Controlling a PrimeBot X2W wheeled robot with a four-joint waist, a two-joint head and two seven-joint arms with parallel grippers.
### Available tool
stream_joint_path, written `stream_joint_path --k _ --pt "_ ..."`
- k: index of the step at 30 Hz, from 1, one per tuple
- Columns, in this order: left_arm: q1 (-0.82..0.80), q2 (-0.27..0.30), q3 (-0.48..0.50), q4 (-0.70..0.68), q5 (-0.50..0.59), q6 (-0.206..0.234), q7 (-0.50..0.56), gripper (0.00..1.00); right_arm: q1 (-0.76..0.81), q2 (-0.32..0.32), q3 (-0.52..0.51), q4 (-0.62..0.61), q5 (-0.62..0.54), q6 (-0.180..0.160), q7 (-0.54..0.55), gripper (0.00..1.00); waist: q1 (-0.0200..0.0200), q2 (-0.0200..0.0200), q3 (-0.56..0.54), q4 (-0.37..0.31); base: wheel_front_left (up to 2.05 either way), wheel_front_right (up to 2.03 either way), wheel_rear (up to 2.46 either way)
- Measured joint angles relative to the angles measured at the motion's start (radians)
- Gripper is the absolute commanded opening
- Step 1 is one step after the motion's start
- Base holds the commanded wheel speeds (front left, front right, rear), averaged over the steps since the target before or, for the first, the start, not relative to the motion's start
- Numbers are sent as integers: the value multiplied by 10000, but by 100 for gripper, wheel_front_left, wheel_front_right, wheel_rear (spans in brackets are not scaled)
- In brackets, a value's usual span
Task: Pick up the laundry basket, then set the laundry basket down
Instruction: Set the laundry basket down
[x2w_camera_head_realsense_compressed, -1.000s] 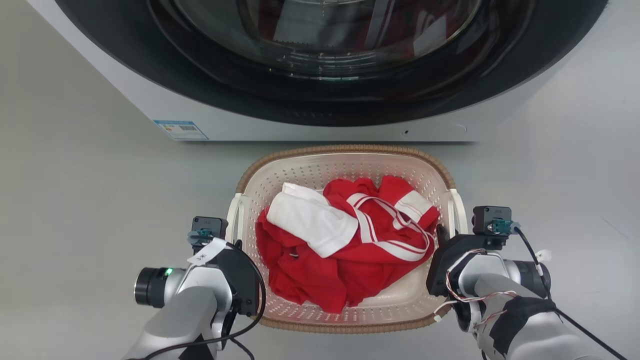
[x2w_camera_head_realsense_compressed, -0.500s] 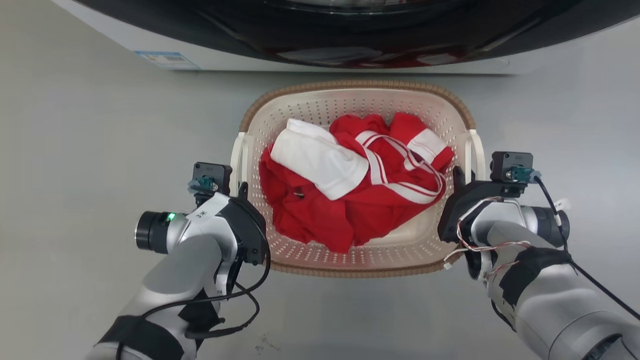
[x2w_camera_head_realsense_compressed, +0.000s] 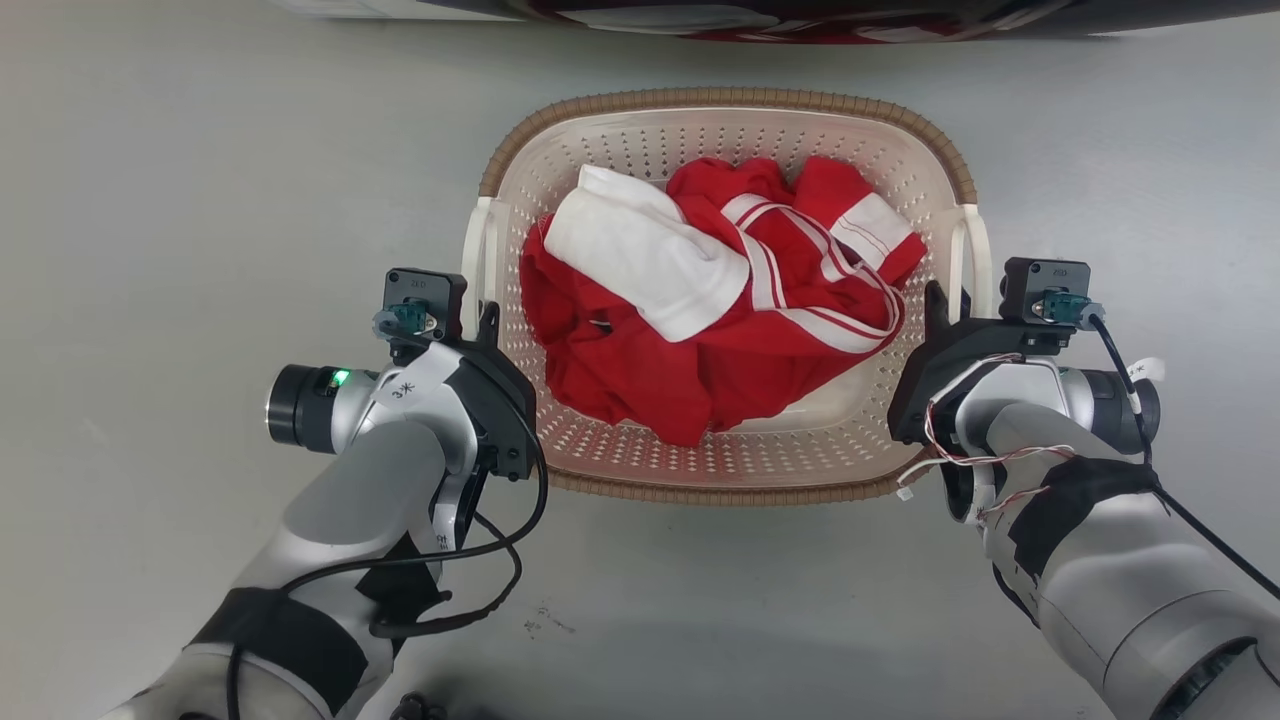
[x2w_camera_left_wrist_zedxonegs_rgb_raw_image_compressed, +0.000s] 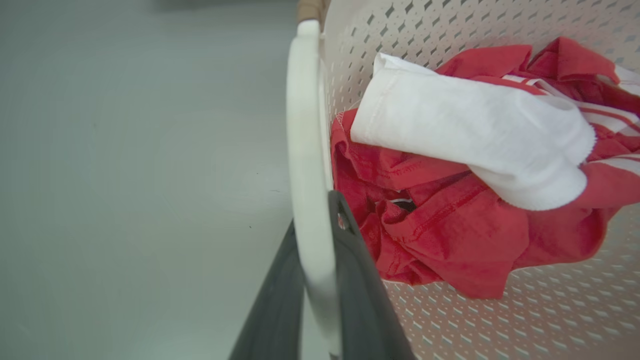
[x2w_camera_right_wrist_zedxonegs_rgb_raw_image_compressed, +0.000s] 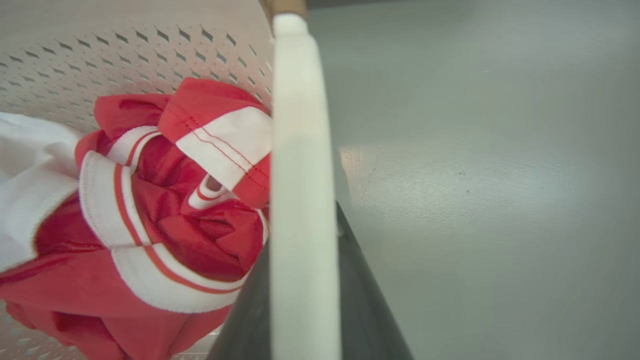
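A crumpled red fabric garment with white stripes (x2w_camera_head_realsense_compressed: 640, 385) lay bunched beneath a soft white cloth (x2w_camera_head_realsense_compressed: 640, 262). Smooth pale grey floor (x2w_camera_head_realsense_compressed: 200, 200) surrounded them; a washing machine's dark lower edge (x2w_camera_head_realsense_compressed: 760, 15) crossed the top.

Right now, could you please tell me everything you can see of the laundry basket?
The laundry basket is cream-white perforated plastic, rounded-rectangular, with a brown woven-look rim along both long sides. It is upright over the grey floor, holding red and white clothes. The left gripper clamps its white left handle, the right gripper its right handle. Whether it touches the floor, I cannot tell.
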Motion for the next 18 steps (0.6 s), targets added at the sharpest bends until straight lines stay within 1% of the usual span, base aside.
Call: stream_joint_path --k 12,18 --pt "-556 -31 -58 224 4 0 -307 0 -532 -2 -38 44 -38 2 -104 0 -1 -1 323 131 0 0 0" --pt "-569 -36 -186 286 17 0 -437 0 -567 0 -35 84 -98 2 -178 0 -1 -1 409 187 0 0 0"
